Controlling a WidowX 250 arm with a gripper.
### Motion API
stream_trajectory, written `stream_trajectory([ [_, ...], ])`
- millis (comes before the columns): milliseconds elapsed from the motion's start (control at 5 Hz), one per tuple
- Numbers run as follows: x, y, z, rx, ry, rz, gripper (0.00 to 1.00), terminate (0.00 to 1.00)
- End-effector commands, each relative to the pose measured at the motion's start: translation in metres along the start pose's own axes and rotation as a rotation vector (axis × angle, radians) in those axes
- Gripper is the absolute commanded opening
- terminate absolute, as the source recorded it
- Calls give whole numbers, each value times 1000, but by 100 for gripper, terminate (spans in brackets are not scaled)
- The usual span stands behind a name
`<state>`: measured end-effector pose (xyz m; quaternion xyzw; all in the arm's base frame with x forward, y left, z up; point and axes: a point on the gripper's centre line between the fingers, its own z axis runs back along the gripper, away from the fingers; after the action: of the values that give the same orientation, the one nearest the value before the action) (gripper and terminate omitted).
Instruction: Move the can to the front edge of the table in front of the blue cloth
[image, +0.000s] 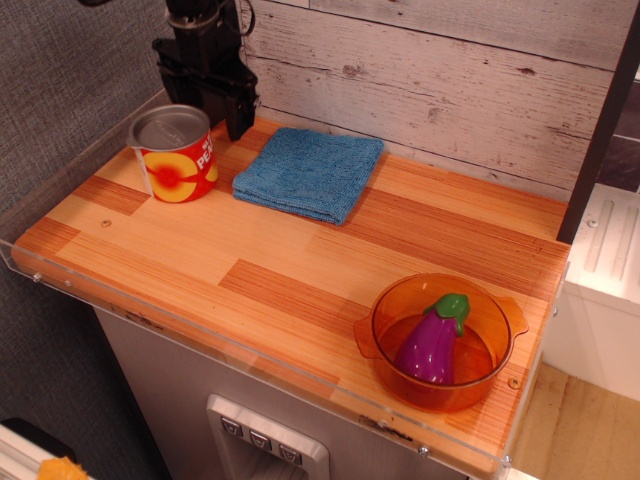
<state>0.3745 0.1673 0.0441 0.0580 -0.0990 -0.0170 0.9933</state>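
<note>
Task barely started: can (177, 153) not grasped, only nudged slightly forward. Gripper (207, 112) hangs just behind and slightly above the can, at the back left of the table (300, 260); one dark finger (240, 112) shows to the can's rear right, the other looks hidden behind the can's lid, so the fingers read as spread, with nothing between them that I can see. Gripper is touching the can from behind and pushing it; the near finger is very close to its rim. Can sits just in front of the fingers, beside the cloth (309, 172), with a narrow gap between them. Target spot is the front rim, in front of the cloth, well forward of the fingers; bare wood there. Bowl (441, 340) with eggplant (433, 340) is far off to the other side, not in the likely path. Left to do: keep pushing the can forward with the open gripper, then back away.
</note>
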Motion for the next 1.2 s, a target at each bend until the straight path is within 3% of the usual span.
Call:
stream_trajectory([
  [0,-15,0,25,19,17,9,100,0],
  [200,-37,2,37,-2,37,40,100,0],
  [600,-73,0,41,38,122,133,100,0],
  [1000,-94,-18,45,7,105,138,100,0],
])
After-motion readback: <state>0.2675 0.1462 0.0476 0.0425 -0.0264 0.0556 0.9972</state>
